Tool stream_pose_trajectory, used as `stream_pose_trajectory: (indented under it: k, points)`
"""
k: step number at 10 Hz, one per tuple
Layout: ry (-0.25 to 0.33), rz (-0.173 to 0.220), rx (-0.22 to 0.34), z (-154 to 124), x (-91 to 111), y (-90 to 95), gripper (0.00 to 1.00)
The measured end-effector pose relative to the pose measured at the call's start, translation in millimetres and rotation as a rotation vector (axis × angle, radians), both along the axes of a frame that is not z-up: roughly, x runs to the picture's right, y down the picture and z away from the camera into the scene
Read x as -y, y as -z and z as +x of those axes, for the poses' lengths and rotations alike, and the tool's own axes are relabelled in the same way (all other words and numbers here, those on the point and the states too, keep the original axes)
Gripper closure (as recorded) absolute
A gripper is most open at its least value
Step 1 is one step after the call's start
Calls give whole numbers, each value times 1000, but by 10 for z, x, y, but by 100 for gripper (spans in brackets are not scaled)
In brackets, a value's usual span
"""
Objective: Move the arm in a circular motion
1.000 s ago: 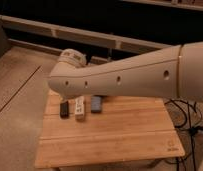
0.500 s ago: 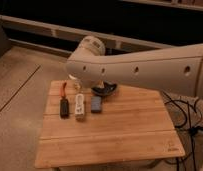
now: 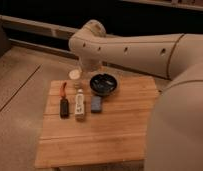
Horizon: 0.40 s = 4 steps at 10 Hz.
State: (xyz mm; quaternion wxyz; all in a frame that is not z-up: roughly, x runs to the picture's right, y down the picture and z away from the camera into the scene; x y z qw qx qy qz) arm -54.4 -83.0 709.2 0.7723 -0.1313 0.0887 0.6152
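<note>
Arm: the cream-white arm (image 3: 140, 50) comes in from the right edge, runs leftward across the upper half of the view and bends at a bulbous joint near the top centre, from which a short segment drops toward the back of the table (image 3: 115, 135). A second thick segment fills the lower right corner.
Claw: the claw (image 3: 81, 75) hangs at the foot of the dropping segment, over the rear edge of the table, close to the small cup (image 3: 75, 76). Whether it is open or closed, and whether it has hold of anything, I cannot tell.
Table: pale wooden slats, standing on a grey carpeted floor (image 3: 20, 110).
In the way: the arm's near segment hides the right end of the table.
Black bowl: a dark round bowl (image 3: 104, 84) sits at the back of the table, right of the cup; what is in it cannot be made out.
Small cup: pale, upright, at the back left; contents not visible.
Row of items: a dark-handled tool with a red end (image 3: 64, 101) on the left, a white bottle lying down (image 3: 80, 105) beside it, and a small blue block (image 3: 96, 103) on the right, all apart from one another.
Background: a dark wall with a pale rail (image 3: 35, 25) running along it.
</note>
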Motion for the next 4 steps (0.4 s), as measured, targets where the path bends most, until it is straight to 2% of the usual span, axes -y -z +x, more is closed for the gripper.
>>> stream_pose_trajectory:
  k: [1,4]
  points:
    - [47,-7,36,-245,60,-74,35]
    - [132,-12,116,-756,67,-117,35]
